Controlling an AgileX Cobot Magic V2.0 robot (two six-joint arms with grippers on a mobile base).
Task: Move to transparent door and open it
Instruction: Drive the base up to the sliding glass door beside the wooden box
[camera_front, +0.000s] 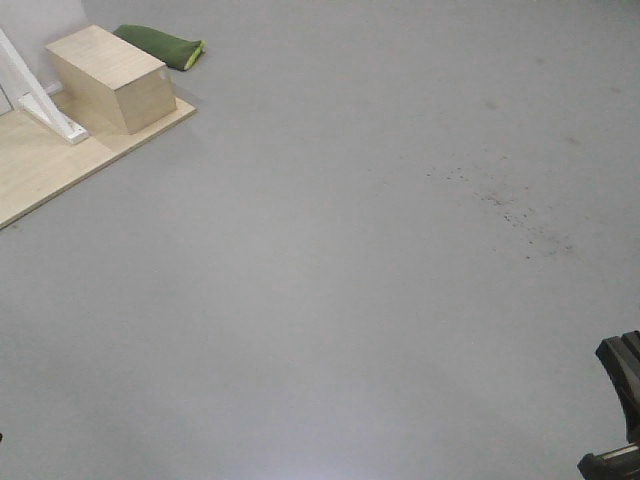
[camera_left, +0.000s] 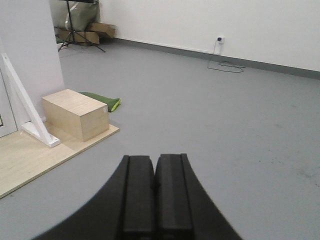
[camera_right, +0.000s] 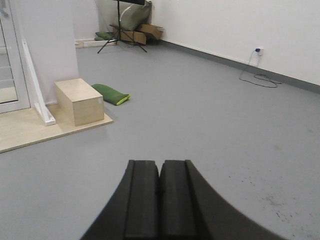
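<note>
A white-framed glass panel (camera_right: 9, 60) with thin horizontal bars stands at the far left edge of the right wrist view, on a pale wooden platform (camera_right: 25, 130). A handle shows on it, so I take it to be the transparent door. A sliver of white frame (camera_left: 5, 117) shows at the left edge of the left wrist view. My left gripper (camera_left: 154, 161) is shut with nothing between its fingers, hanging over bare grey floor. My right gripper (camera_right: 159, 165) is shut and empty too, and far from the panel.
A white slanted support post (camera_front: 35, 95) rests on the wooden platform (camera_front: 40, 175), beside a pale wooden box (camera_front: 110, 75). A green cushion (camera_front: 160, 45) lies behind the box. A tripod (camera_right: 120, 30) and cardboard boxes stand at the far wall. A cable (camera_right: 257, 77) trails from a socket.
</note>
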